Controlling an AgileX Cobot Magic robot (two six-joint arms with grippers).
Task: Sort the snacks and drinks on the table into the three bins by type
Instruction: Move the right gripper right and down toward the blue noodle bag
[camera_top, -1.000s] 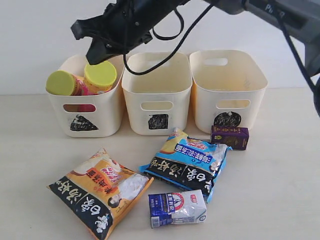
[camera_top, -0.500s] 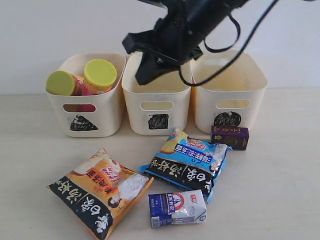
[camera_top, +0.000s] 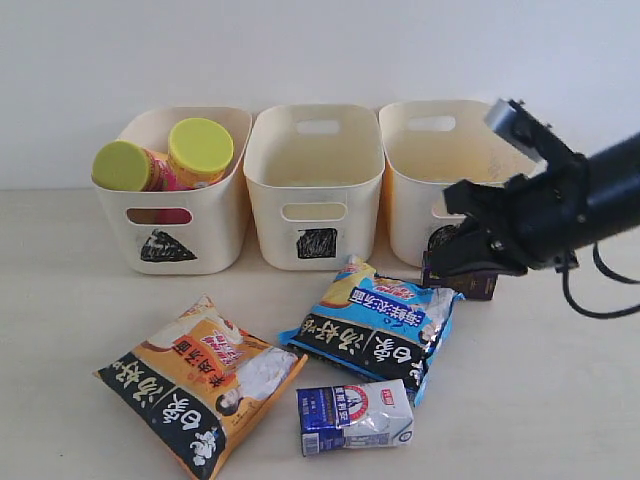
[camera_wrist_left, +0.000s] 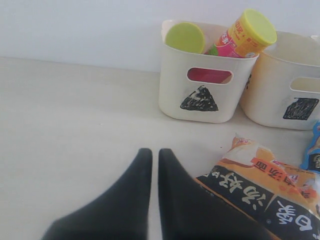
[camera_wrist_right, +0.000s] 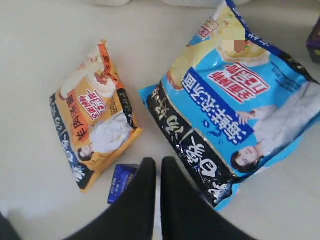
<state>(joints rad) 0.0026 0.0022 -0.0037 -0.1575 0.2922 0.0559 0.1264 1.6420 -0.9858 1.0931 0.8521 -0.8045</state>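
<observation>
While both chip tubes (camera_top: 200, 152) lean in the triangle bin (camera_top: 115, 225), the square bin (camera_top: 270, 205) and circle bin (camera_top: 408, 200) look empty. On the table (camera_top: 60, 330) lie the orange bag (camera_top: 200, 380), blue bag (camera_top: 375, 325), white carton (camera_top: 355, 415) and purple carton (camera_top: 482, 288). Both grippers are closed on nothing: the left gripper (camera_wrist_left: 155, 157) raised beside the orange bag, the right gripper (camera_wrist_right: 158, 167) near the purple carton, partly hiding it.
</observation>
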